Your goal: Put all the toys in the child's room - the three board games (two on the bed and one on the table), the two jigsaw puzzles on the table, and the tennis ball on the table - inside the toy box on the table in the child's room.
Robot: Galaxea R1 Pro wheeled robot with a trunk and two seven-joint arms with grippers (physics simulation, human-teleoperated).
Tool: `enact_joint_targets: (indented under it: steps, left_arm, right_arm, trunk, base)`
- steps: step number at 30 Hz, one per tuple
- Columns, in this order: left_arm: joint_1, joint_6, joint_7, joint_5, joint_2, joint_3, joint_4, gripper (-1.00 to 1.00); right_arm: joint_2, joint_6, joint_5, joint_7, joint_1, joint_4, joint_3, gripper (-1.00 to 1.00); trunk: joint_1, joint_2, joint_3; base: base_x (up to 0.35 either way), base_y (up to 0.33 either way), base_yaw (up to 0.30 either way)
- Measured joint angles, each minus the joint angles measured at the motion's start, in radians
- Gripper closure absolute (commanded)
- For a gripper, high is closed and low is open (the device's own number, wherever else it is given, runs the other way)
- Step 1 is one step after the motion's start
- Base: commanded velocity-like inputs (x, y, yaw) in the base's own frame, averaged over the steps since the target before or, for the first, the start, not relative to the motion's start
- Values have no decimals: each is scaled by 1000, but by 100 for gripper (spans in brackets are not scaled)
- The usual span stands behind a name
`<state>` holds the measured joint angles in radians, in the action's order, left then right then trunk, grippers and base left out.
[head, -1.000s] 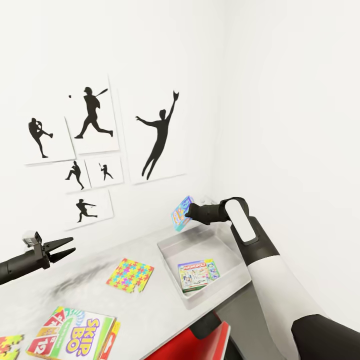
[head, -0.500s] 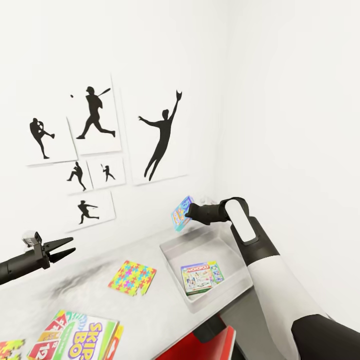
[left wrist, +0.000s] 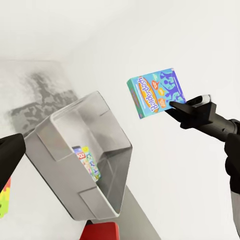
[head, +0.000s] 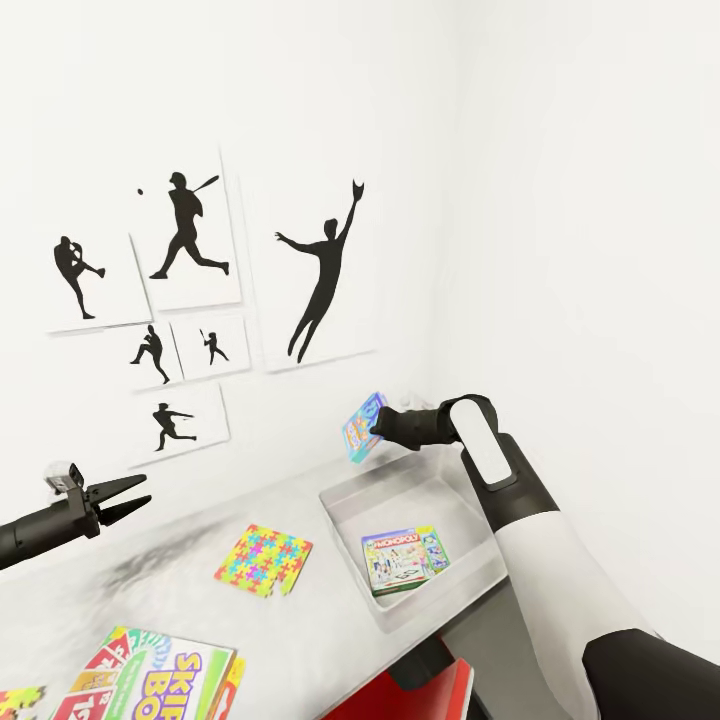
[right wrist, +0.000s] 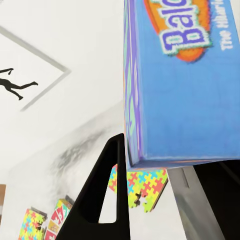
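A small blue game box (head: 362, 426) is held in the right gripper (head: 377, 428), the fingers closed on its edge. The box is carried in the air above the far end of the toy box (head: 340, 500), standing nearly on edge with its printed face turned toward the left arm. In the left wrist view the box (left wrist: 156, 92) is seen tilted, its long axis slanting upward, with the slanted word "Balderdash" on an orange patch. In the right wrist view the start of a word, "Bal", is read in white-edged purple letters on an orange patch on the blue face (right wrist: 190, 80), and one dark finger (right wrist: 102, 200) is seen along the box's edge.

The toy box stands at the right end of the bench (head: 180, 590), with its long axis running away from the robot. Inside it a green-edged game box marked "MONOPOLY" (head: 404, 560) lies flat.

On the bench to the left of the toy box, apart from it, a jigsaw puzzle (head: 263, 559) lies flat, turned at a slant. Nearer the robot, a white, green and red game box lettered "SKIP-BO" (head: 155, 685) lies flat at the bottom edge of the head view, with its lettering running at a slant. A corner of a second jigsaw puzzle (head: 18, 700) is seen beside it.

The left gripper (head: 128, 497) is held above the bench's left part with its fingers spread and nothing between them.

Black athlete silhouettes (head: 320, 270) are seen on the white wall behind the bench.
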<state>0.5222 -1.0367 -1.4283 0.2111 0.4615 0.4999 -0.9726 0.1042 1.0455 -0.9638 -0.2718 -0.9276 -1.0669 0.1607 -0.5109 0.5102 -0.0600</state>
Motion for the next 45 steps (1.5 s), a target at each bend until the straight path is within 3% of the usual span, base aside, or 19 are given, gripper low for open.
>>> enact_joint_targets:
  steps: [32,38,41,44,45]
  left_arm:
    - [0,0,0,0,0,0,0,-100]
    - [0,0,0,0,0,-1,0,-100]
    - [0,0,0,0,0,0,0,-100]
    - [0,0,0,0,0,0,0,-100]
    - [0,0,0,0,0,0,0,-100]
  right_arm:
    - [-4,0,5,-1,1,1,-7,100]
    - [-15,0,6,0,1,16,-17,100]
    - [-24,0,13,-1,-3,58,-41,100]
    - [-55,0,23,0,-18,146,-85,100]
    - [-77,0,0,3,-27,183,-104,100]
  trunk:
    - [0,0,0]
    - [0,0,0]
    - [0,0,0]
    - [0,0,0]
    - [0,0,0]
  base:
    - [18,0,0]
    - [0,0,0]
    - [0,0,0]
    - [0,0,0]
    - [0,0,0]
